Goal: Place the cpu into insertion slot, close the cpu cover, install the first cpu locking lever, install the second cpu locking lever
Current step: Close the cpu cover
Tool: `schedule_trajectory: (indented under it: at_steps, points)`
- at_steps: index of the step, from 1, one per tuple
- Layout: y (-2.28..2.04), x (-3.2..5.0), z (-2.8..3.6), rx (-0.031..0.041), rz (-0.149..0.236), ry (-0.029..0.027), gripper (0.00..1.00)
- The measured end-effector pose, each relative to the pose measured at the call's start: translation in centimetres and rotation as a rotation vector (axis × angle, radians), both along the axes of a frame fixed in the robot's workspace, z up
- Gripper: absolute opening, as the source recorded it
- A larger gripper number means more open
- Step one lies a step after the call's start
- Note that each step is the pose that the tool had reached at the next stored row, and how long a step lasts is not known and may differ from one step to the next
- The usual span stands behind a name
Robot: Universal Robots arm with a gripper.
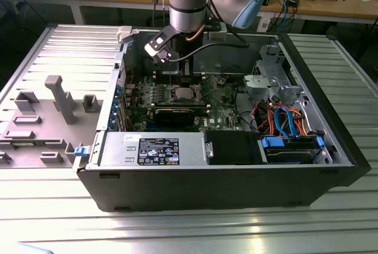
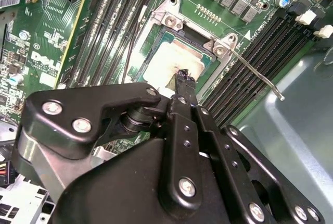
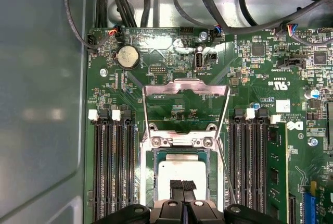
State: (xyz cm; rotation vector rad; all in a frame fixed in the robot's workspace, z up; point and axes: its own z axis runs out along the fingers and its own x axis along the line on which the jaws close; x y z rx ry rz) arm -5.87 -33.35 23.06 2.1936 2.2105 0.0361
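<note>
In the exterior view the arm reaches down into the open computer case on the tabletop. The tool hangs over the motherboard, its tips hard to make out. In the second wrist view its fingers are pressed together, nothing between them, over the cpu lying in the insertion slot; they hide the chip's near edge. A locking lever juts free. In the first wrist view the cpu cover stands raised.
</note>
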Motion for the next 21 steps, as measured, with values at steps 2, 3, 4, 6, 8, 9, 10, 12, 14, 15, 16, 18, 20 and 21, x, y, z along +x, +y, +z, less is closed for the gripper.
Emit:
schedule_trajectory:
  at_steps: [2,3,4,6,8,9,10,12,14,15,16,18,20,21]
  points:
    - [0.00,0.00,0.06,0.0000,0.000,0.0000,0.11]
    - [0.00,0.00,0.12,0.0000,0.000,0.0000,0.11]
    - [0.00,0.00,0.20,0.0000,0.000,0.0000,0.11]
    - [0.00,0.00,0.23,0.0002,0.000,-0.0001,0.11]
    - [0.00,0.00,0.27,0.0000,0.000,0.0000,0.11]
    - [0.00,0.00,0.27,0.0001,0.000,-0.0001,0.11]
    - [0.00,0.00,0.27,0.0002,0.000,-0.0001,0.11]
    - [0.00,0.00,0.35,-0.0001,0.000,0.0000,0.11]
    - [0.00,0.00,0.37,0.0001,0.000,-0.0001,0.11]
    - [0.00,0.00,0.39,0.0000,0.000,-0.0001,0.11]
    - [0.00,0.00,0.40,0.0000,0.000,0.0000,0.11]
    - [0.00,0.00,0.43,0.0000,0.000,0.0000,0.11]
    - [0.00,0.00,0.50,-0.0001,0.000,0.0001,0.11]
    - [0.00,0.00,0.56,-0.0003,0.000,0.0002,0.11]
